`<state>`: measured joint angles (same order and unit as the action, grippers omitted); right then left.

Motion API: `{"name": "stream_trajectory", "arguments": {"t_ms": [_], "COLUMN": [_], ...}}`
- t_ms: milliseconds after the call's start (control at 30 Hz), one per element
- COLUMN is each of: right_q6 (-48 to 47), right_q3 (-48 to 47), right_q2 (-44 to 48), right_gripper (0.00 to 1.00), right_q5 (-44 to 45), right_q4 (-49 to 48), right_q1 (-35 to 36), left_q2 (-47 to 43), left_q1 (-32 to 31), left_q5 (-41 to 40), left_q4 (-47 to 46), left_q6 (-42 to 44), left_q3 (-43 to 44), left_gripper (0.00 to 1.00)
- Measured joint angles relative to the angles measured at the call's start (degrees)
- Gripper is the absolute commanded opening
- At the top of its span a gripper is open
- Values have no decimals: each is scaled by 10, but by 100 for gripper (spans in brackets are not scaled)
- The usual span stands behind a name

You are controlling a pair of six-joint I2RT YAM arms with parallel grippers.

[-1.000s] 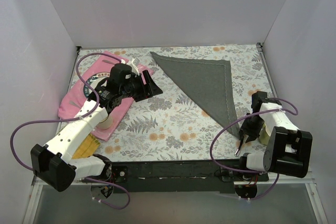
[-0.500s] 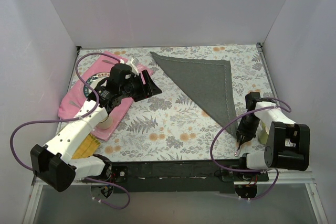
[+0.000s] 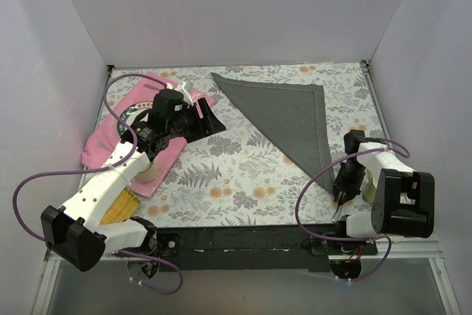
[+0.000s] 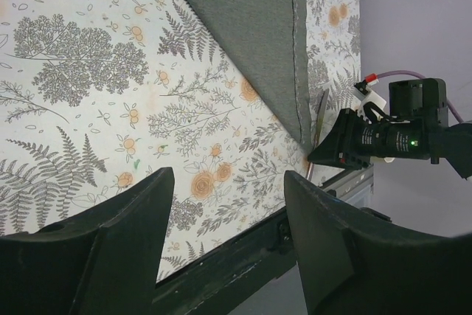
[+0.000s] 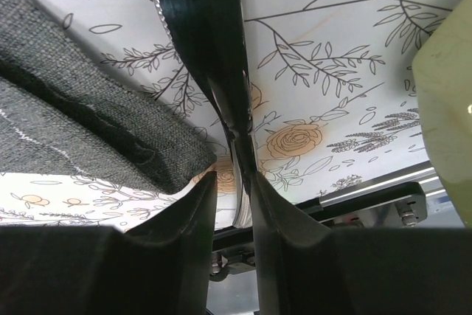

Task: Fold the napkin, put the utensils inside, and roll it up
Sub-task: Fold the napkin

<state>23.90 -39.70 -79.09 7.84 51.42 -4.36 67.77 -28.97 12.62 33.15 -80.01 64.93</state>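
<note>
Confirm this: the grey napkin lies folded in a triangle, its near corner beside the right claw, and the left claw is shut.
Not shut: the left wrist view shows the left claw open, spread wide with nothing in it. The rest about the napkin stands.

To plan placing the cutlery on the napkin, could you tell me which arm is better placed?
Right: the right tool is closing on the knife beside the near corner of the napkin; the left tool hovers open and empty by the pink placemat.
</note>
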Motion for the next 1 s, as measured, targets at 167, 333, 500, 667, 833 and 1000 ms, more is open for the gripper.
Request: {"name": "stream_trajectory", "arguments": {"t_ms": [167, 333, 500, 667, 833, 1000], "right_q6": [0, -1, -3, -10, -33, -56], "right_q3": [-5, -6, -14, -45, -87, -120], "right_q2": [-18, -21, -38, -84, -120, -151], "right_gripper": [36, 36, 36, 36, 35, 34], "right_q5": [8, 10, 8, 13, 33, 42], "right_q4": [10, 14, 17, 29, 19, 14], "right_q1": [0, 0, 0, 0, 0, 0], "left_q2": [0, 0, 0, 0, 0, 0], "left_q1": [2, 3, 3, 3, 3, 4], "left_q5": [-2, -7, -10, -10, -13, -15], "left_q4": [3, 8, 12, 12, 16, 21], "left_q6": [5, 11, 12, 13, 14, 14], "left_q3": [2, 10, 11, 11, 11, 11], "left_gripper": [61, 61, 61, 61, 61, 61]}}
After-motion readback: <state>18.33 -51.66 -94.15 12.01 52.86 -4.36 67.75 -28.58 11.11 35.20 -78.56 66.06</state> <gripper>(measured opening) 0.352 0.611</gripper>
